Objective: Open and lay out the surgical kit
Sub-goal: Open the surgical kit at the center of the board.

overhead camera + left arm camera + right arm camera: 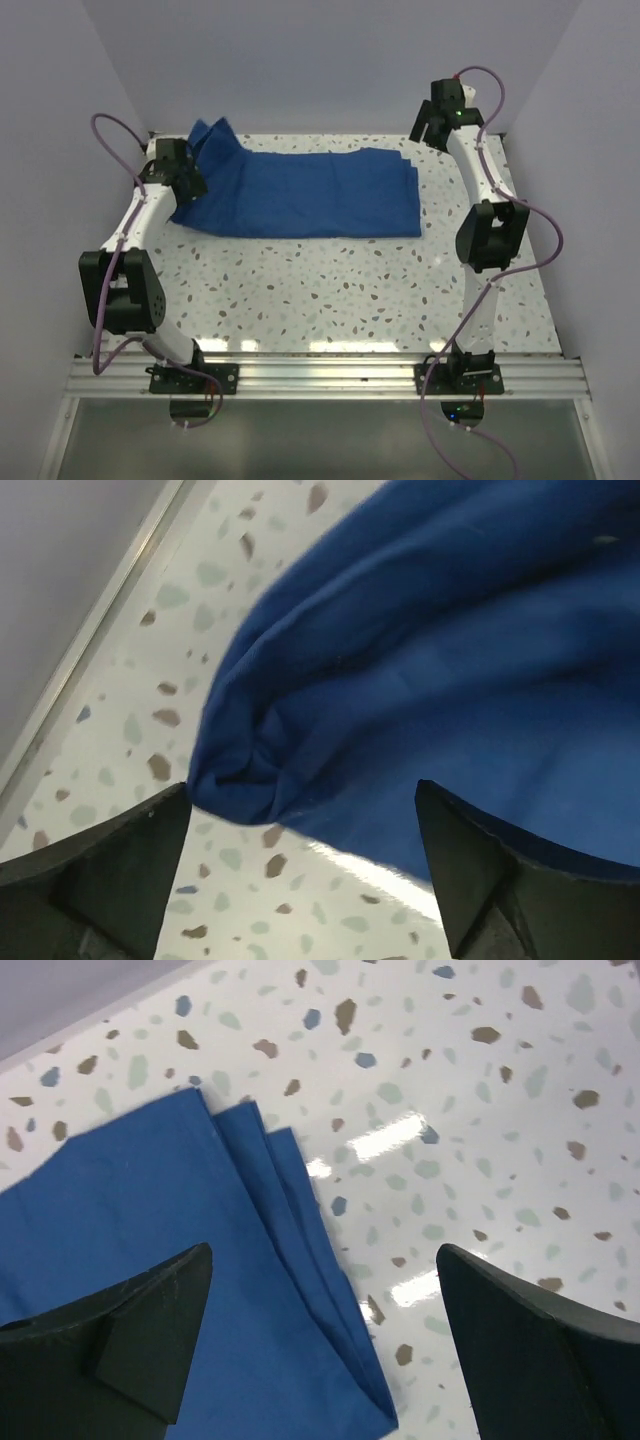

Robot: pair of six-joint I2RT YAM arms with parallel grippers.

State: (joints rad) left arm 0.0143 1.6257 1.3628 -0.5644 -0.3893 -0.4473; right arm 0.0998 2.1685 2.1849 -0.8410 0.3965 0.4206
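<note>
Blue cloth wrap (pixel 300 195): folded across far table (pixel 300 300) | likely soft, light, layers slide; you should pinch its bunched left corner | left gripper (pixel 302 792) wide, empty | right gripper (pixel 325 1260) wide, empty

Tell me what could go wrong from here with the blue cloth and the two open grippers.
1. The left gripper stands open at the bunched fold of the blue cloth; closing there may pinch several layers and drag the bundle rather than unfold it.
2. The right gripper hangs open by the stacked edges; it may catch all layers at once.
3. The layers folded inside are hidden; a hard pull might shift them.
</note>
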